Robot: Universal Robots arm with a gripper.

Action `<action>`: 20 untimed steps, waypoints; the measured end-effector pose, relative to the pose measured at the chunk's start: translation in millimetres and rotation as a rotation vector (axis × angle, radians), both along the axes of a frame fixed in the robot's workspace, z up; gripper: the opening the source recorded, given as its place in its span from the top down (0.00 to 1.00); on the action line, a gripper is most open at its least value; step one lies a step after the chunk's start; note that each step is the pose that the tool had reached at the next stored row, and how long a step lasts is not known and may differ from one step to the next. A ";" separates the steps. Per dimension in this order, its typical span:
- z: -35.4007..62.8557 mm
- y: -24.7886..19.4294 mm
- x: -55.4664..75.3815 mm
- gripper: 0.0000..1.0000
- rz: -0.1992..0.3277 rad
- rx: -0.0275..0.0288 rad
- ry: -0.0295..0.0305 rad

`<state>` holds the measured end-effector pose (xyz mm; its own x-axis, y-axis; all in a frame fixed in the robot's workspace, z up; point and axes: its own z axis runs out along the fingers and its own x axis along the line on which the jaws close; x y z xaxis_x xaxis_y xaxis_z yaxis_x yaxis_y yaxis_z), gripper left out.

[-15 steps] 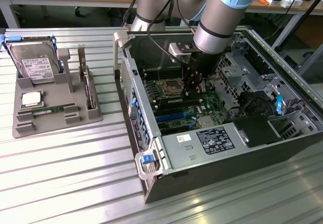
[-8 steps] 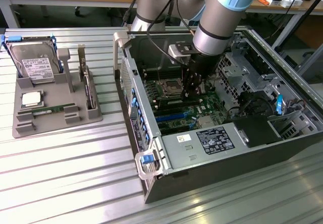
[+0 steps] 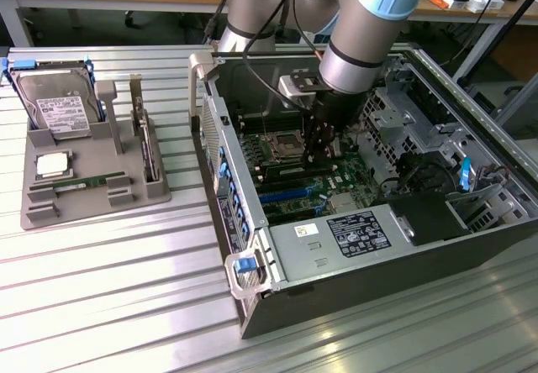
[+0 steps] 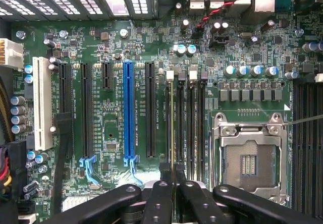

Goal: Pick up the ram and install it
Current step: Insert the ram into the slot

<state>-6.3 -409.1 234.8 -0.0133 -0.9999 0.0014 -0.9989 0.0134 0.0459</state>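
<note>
My gripper (image 4: 172, 169) reaches down into the open computer case (image 3: 252, 306), low over the motherboard (image 4: 116, 133). Its two black fingertips (image 4: 165, 172) stand nearly together. Between them is the ram (image 4: 172, 123), seen edge-on as a thin green-yellow strip standing in one of the long black memory slots beside the processor socket (image 4: 250, 158). In the exterior view the gripper (image 3: 318, 161) hangs just beside the socket (image 3: 282, 144), with the arm's grey and blue wrist above it.
A grey parts tray (image 3: 92, 201) sits at the exterior view's left, holding a hard drive (image 3: 59, 104), a square silver chip (image 3: 52, 165) and another green stick (image 3: 84, 183). The case walls, a drive cage (image 3: 395, 112) and the power supply (image 3: 353, 232) crowd round the gripper.
</note>
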 end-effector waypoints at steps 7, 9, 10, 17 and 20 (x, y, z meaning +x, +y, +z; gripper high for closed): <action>-0.5 -1.0 -1.7 0.88 -0.004 -0.0005 0.0000; -2.6 -1.0 -1.7 0.88 -0.004 -0.0004 0.0000; -2.7 -1.0 -1.7 0.88 -0.004 -0.0005 0.0000; 14.2 0.9 -2.1 0.82 -0.004 -0.0016 -0.0034; 14.6 0.6 10.0 0.90 -0.004 -0.0016 0.0022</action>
<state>3.7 -408.4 249.4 -0.0177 -0.9998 0.0030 -0.9987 0.0179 0.0481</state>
